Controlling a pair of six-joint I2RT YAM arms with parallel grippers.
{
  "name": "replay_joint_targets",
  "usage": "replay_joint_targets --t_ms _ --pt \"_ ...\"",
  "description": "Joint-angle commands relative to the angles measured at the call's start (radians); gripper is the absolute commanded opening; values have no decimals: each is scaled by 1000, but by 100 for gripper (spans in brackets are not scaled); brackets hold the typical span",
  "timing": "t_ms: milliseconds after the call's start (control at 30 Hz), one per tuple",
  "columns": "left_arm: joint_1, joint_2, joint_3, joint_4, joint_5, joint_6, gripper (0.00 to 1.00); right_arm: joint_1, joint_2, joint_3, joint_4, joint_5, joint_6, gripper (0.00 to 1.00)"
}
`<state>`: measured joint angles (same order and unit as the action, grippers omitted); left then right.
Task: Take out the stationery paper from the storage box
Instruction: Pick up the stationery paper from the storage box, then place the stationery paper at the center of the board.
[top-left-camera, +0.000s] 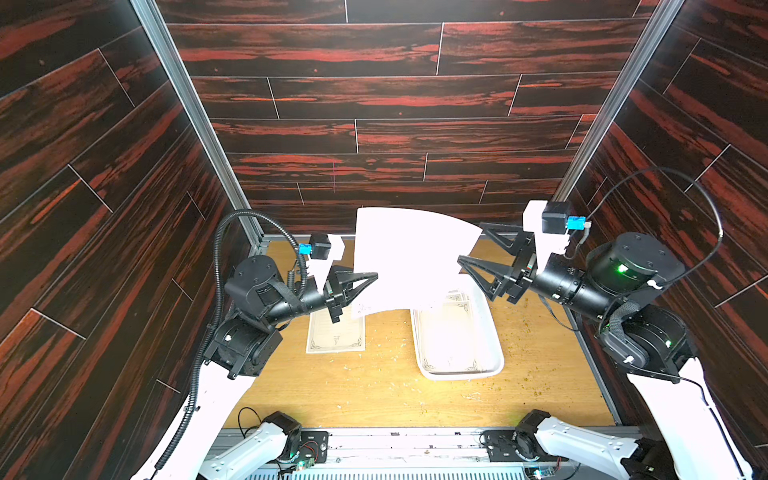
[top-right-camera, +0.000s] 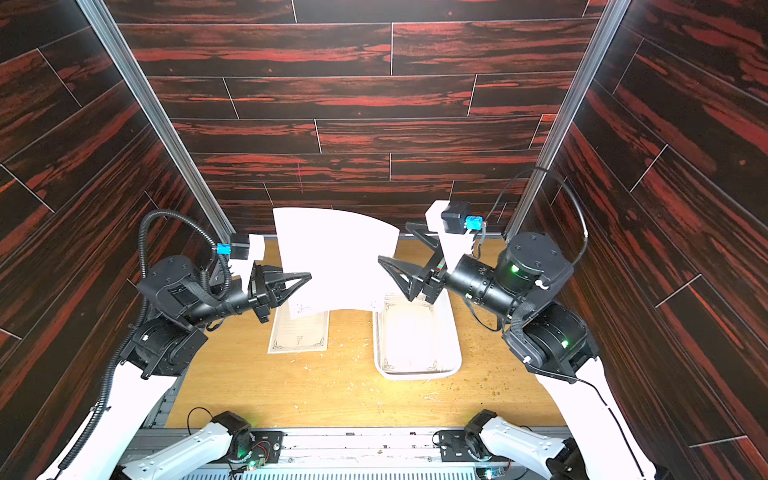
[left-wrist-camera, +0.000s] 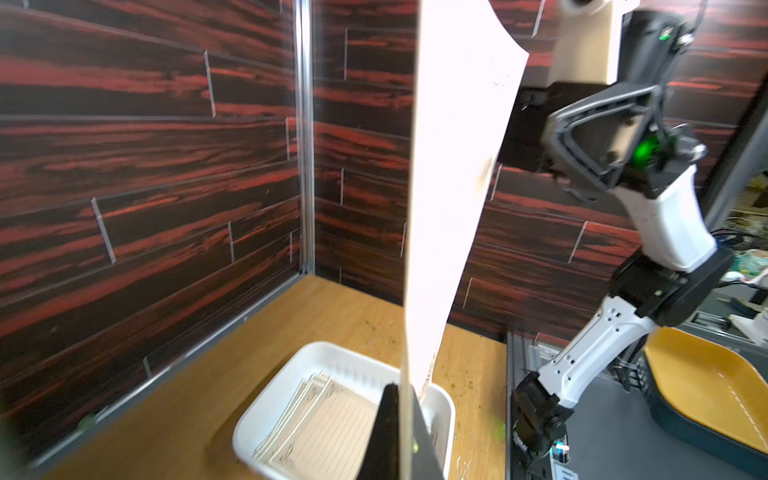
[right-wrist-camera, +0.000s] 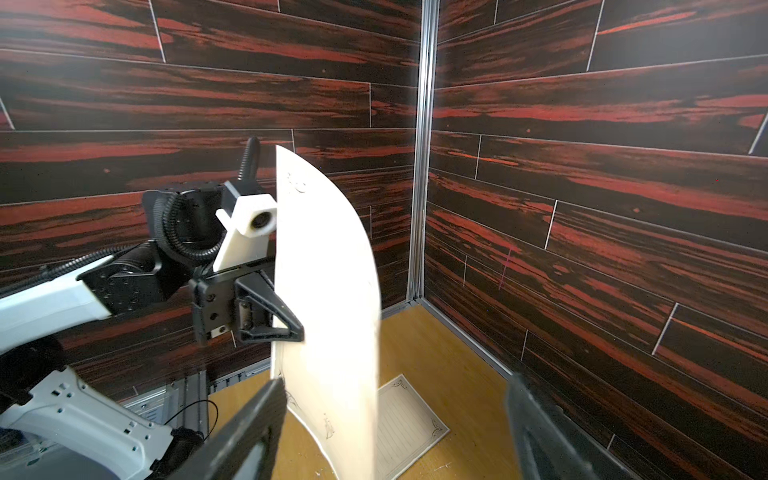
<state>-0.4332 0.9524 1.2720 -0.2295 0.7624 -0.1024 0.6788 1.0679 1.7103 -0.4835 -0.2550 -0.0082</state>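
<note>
Left jaws pinch one stationery paper sheet (top-left-camera: 407, 257) upright above the desk (top-left-camera: 374, 395), clear of the storage box (top-left-camera: 494, 353), apparently for carrying aside; right jaws spread about its far edge, not gripping; more sheets (left-wrist-camera: 328, 419) lie boxed

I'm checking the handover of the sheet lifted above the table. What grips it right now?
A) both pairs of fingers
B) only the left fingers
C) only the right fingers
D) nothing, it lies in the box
B: the left fingers are shut on one edge of the raised sheet, while the right fingers stand wide apart at its other edge, not pinching it.
</note>
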Motion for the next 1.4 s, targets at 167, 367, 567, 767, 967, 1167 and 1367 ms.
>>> replay_joint_targets --t_ms 167,367,567,767,967,1167,1367 --pt "57 31 -2 -133 -48 52 0 5 8 12 20 2 -32 83" --pt "130 78 -29 -185 -4 45 0 5 9 12 20 19 -38 81" --pt "208 146 -37 -268 26 49 0 5 10 -1 13 37 -45 79" --pt "256 194 -51 -335 26 98 0 5 25 1 -4 43 -53 78" --pt "294 229 -73 -377 -4 109 0 4 40 16 -33 44 -58 76" --pt "370 308 -66 -424 27 107 0 5 46 17 -50 40 -60 76" --pt "421 465 -39 -477 125 94 0 4 55 21 -70 36 -61 75"
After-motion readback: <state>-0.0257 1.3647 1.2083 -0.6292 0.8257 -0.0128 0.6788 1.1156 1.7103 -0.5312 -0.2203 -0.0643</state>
